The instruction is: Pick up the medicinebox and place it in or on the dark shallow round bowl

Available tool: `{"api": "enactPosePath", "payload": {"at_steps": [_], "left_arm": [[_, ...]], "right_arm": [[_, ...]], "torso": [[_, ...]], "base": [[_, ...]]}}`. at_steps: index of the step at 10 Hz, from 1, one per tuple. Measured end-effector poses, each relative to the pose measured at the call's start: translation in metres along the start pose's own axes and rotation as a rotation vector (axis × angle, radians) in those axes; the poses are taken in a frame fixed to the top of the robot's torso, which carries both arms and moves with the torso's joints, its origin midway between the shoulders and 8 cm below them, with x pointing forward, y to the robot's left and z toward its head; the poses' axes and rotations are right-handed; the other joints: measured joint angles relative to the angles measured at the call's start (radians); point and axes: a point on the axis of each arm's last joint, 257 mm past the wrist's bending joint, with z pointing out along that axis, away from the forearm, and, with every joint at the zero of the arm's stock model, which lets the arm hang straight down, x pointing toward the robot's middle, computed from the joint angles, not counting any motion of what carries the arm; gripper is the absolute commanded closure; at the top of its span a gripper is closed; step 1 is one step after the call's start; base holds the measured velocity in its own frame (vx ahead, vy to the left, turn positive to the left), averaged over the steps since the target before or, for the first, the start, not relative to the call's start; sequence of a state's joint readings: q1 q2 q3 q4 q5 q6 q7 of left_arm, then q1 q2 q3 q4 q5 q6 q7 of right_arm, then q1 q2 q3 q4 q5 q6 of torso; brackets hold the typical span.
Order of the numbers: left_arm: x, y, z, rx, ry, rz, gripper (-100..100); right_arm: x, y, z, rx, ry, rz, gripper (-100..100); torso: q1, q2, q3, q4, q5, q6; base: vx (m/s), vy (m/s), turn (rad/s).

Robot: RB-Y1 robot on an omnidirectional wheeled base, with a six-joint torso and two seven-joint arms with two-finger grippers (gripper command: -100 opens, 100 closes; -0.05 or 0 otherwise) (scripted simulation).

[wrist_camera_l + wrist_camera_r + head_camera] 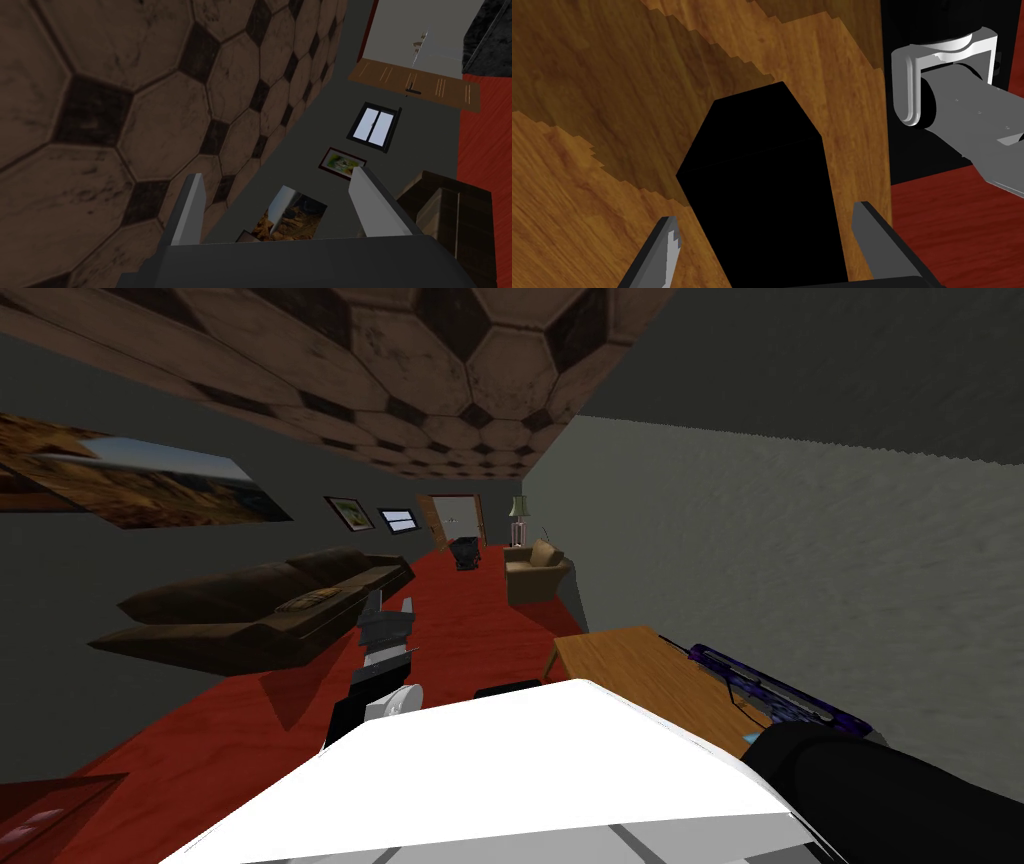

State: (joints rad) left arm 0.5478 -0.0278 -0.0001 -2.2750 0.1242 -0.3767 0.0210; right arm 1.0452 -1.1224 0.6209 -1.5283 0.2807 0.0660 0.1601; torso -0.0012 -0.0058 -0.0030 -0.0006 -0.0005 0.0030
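Note:
The medicine box [757,165] is a plain black upright box standing on a wooden table [587,150] near its edge. My right gripper [764,215] is open, one finger on each side of the box and a small gap between each blade and it. In the head view the same table [640,673] lies to my right, and my dark right arm [880,788] reaches over its near end. My left gripper [388,610] is raised in front of my chest, open and holding nothing.
A long dark purple patterned object [770,688] lies along the table's wall side. A brown sofa [260,608] stands on the left, and an armchair [535,568] further down the red floor [470,618]. A grey wall [800,548] runs close behind the table.

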Motion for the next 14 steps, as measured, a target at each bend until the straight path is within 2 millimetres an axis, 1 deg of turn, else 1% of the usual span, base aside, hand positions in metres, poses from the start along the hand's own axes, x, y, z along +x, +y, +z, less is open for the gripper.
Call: {"api": "enactPosePath", "payload": {"at_steps": [4,5,6,10,11,12,13,14], "left_arm": [[0.0,0.0,0.0,0.0,0.0,0.0,0],[0.0,0.0,0.0,0.0,0.0,0.0,0],[0.0,0.0,0.0,0.0,0.0,0.0,0],[0.0,0.0,0.0,0.0,0.0,0.0,0],[0.0,0.0,0.0,0.0,0.0,0.0,0],[0.0,0.0,0.0,0.0,0.0,0.0,0],[0.0,0.0,0.0,0.0,0.0,0.0,0],[0.0,0.0,0.0,0.0,0.0,0.0,0]], "right_arm": [[0.0,0.001,0.0,-0.002,-0.001,-0.003,100],[0.0,0.001,0.0,-0.002,-0.001,-0.003,0],[0.0,0.001,0.0,-0.002,-0.001,-0.003,100],[0.0,-0.006,-0.022,0.002,0.015,-0.017,100],[-0.001,-0.006,-0.022,0.002,0.015,-0.017,0],[-0.001,-0.006,-0.022,0.002,0.015,-0.017,100],[0.007,-0.013,-0.027,0.01,0.035,-0.039,100],[0.022,-0.019,-0.034,0.021,0.061,-0.061,100]], "torso": [[-0.001,-0.001,-0.001,0.0,0.0,0.001],[0.0,-0.001,-0.001,0.0,0.0,0.001],[0.0,-0.001,-0.001,0.0,0.0,0.001],[0.002,-0.004,-0.003,-0.001,0.002,0.001],[0.001,-0.003,-0.002,-0.001,0.001,0.001],[0.001,-0.003,-0.002,-0.001,0.002,0.001],[0.002,0.002,0.0,-0.002,0.003,0.002],[0.005,0.007,0.003,-0.001,0.004,0.004]], "base": [[0.0,0.001,0.003],[0.0,0.0,0.0],[0.024,0.005,-0.068],[0.033,0.011,-0.047],[0.0,0.0,0.0],[-0.062,0.022,-0.005],[-0.127,0.045,-0.066],[-0.161,0.059,-0.132]]}}
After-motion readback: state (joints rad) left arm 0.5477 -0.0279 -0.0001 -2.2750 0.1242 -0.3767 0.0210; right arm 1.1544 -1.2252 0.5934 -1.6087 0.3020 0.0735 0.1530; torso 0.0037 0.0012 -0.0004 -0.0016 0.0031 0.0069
